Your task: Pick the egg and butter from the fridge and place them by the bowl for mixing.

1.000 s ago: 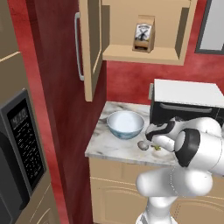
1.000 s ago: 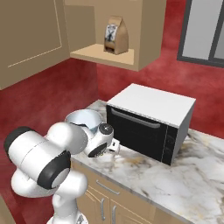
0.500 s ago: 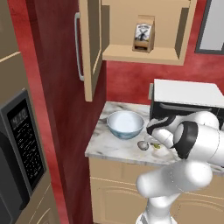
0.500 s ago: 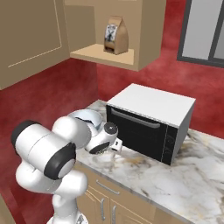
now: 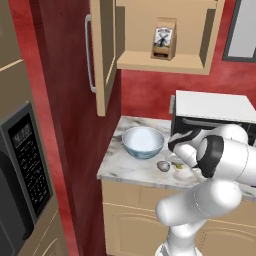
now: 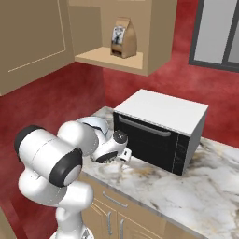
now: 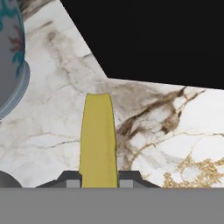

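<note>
While the marble table (image 5: pixel 131 169) carries the black microwave (image 6: pixel 158 125) at its far right, the bowl (image 5: pixel 143 142) sits left of it, with the egg (image 5: pixel 163 166) already lying just beside the bowl's near right side. Over the table between egg and microwave, the claw (image 7: pixel 99 178) is clamped on the butter (image 7: pixel 98 140), low above the marble. This looks like the final placing step; next it likely needs to lower, part its fingers and back away without nudging the egg.
</note>
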Robot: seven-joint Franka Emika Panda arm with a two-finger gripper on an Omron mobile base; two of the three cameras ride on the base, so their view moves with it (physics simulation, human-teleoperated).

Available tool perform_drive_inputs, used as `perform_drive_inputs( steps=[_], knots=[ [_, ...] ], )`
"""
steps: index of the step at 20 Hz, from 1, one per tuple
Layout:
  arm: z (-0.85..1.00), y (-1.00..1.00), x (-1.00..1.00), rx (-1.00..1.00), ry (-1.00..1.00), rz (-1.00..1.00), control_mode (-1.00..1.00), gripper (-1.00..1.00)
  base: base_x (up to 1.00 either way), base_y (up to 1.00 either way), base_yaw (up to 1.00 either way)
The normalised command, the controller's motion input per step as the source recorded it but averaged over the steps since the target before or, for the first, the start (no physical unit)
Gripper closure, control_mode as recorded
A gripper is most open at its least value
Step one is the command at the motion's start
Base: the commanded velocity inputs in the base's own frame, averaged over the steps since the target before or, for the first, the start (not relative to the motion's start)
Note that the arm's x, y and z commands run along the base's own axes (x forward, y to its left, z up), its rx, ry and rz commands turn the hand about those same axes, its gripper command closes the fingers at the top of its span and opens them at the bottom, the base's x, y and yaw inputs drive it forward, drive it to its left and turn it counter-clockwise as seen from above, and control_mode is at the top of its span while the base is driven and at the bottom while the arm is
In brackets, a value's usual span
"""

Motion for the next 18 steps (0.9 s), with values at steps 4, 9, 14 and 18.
perform_drive_inputs(
  steps=[4,9,14,18],
  knots=[
    [-0.21,0.08,0.0,0.01,0.0,0.0,-1.0,1.0,0.0,0.0,0.0],
    [-0.23,0.11,0.0,0.0,0.01,0.0,-1.0,-1.0,0.0,0.0,0.0],
    [-0.17,0.02,0.0,0.0,0.01,0.0,-1.0,-1.0,0.0,0.0,0.0],
    [-0.12,0.07,0.0,0.01,0.0,0.0,-1.0,-1.0,0.0,0.0,0.0]
  ],
)
